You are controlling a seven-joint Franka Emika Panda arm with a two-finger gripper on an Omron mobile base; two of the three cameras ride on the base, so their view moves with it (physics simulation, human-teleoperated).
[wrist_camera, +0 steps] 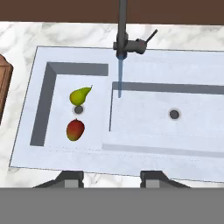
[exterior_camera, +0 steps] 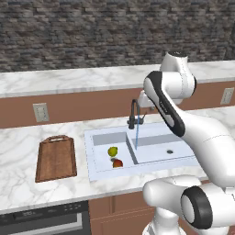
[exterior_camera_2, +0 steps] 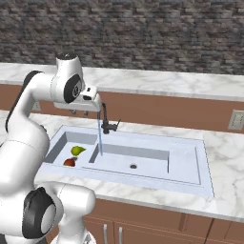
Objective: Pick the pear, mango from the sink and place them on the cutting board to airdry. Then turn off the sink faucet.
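The yellow-green pear (wrist_camera: 80, 95) and the red-orange mango (wrist_camera: 75, 130) lie in the left basin of the white sink (wrist_camera: 26, 100), on either side of the drain hole. From the left base, the pear (exterior_camera: 112, 151) lies just behind the mango (exterior_camera: 118, 163). The black sink faucet (wrist_camera: 124, 43) runs a thin blue stream (wrist_camera: 120, 76) into the right basin. My gripper (wrist_camera: 112, 179) hangs open and empty high above the sink's front rim; from the right base it (exterior_camera_2: 79, 112) sits just left of the faucet (exterior_camera_2: 106, 121). The wooden cutting board (exterior_camera: 56, 158) lies on the counter left of the sink.
Marble counter surrounds the sink (exterior_camera: 142, 170). A raised ledge and a stone wall run behind it. Wall outlets (exterior_camera: 41, 112) (exterior_camera_2: 236, 120) sit on the brown backsplash. A dark appliance front (exterior_camera: 46, 220) is below the counter at left. My own arm (exterior_camera: 170, 110) crosses over the right basin.
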